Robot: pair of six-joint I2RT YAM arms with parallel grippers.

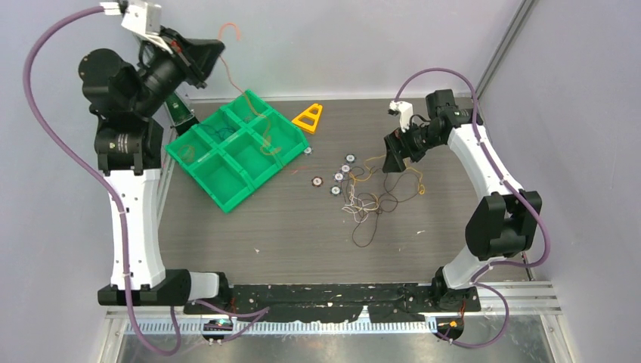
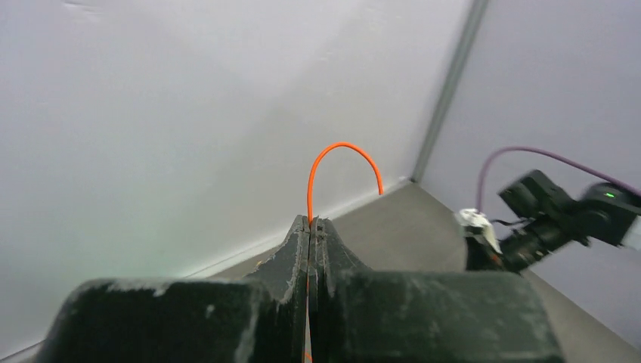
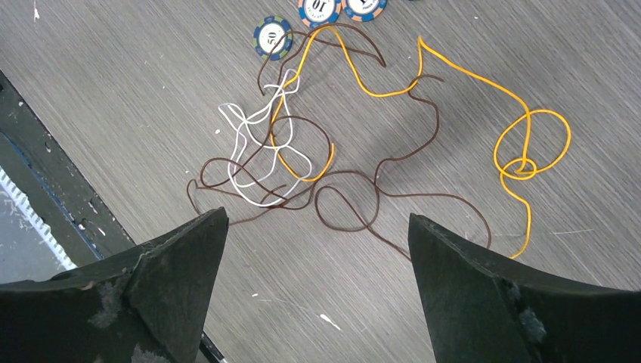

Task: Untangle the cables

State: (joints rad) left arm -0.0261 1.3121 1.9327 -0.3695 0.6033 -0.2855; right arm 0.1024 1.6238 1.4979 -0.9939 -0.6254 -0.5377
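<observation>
The left hand (image 2: 310, 227) is raised above the back corner of the green tray (image 1: 223, 178). It is closed tight on an orange wire (image 2: 344, 144), whose free end arches over the fingertips while the rest trails down into the tray. To the right of the tray, the right hand (image 3: 316, 219) hangs wide open, holding nothing. Below it a tangle of brown, white and yellow wires (image 1: 368, 203) lies on the desk (image 3: 113, 113) beside some poker chips (image 3: 272, 36).

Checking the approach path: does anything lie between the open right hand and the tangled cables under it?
Nothing visible does: the right hand hangs open over the cables; the chips lie at the tangle's far edge.
</observation>
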